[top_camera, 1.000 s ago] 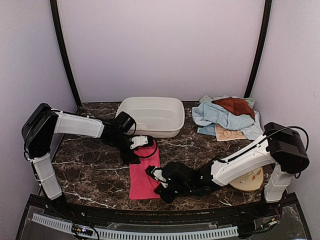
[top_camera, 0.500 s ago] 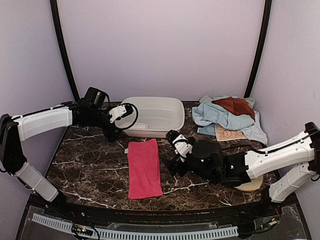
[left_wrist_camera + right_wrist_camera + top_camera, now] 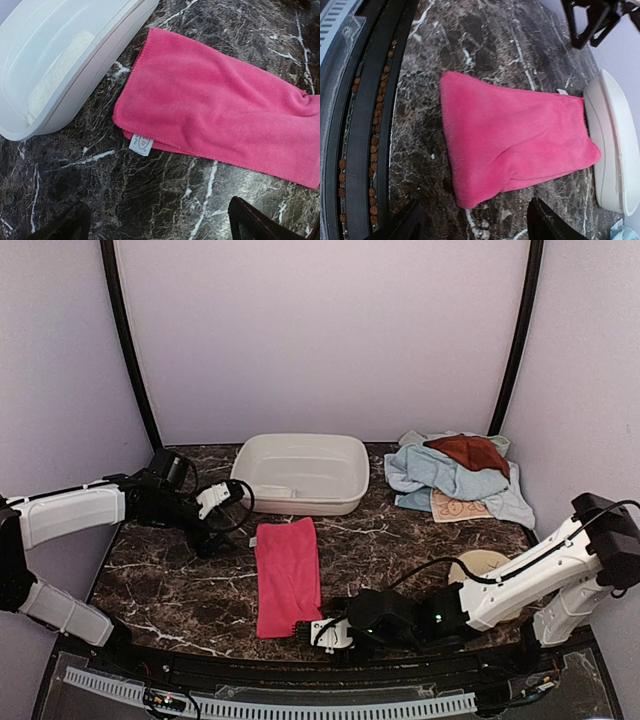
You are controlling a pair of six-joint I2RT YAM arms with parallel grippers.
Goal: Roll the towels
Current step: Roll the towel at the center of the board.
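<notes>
A long bright pink towel point(image 3: 288, 575) lies flat on the marble, its far end with a white label close to the basin. My left gripper point(image 3: 206, 540) hovers left of that far end, open with nothing between its fingers; its wrist view shows the pink towel point(image 3: 220, 110) ahead of the left gripper point(image 3: 160, 227). My right gripper point(image 3: 305, 630) sits low by the towel's near right corner, open and empty. In the right wrist view the pink towel point(image 3: 515, 140) lies just ahead of the right gripper point(image 3: 475, 225). More towels are heaped at the back right: light blue point(image 3: 440, 475), rust-brown point(image 3: 468, 450), patterned beige point(image 3: 458, 508).
A white plastic basin point(image 3: 300, 506) stands at the back centre, with a cream towel point(image 3: 60, 70) lying inside it. A round beige disc point(image 3: 480, 568) lies at the right, partly behind my right arm. The table's black front rail point(image 3: 365, 125) runs just in front of the right gripper.
Both grippers have let go of the pink towel, which now lies spread flat. The left arm drew back to the left; the right gripper rose and turned by the towel's near end.
</notes>
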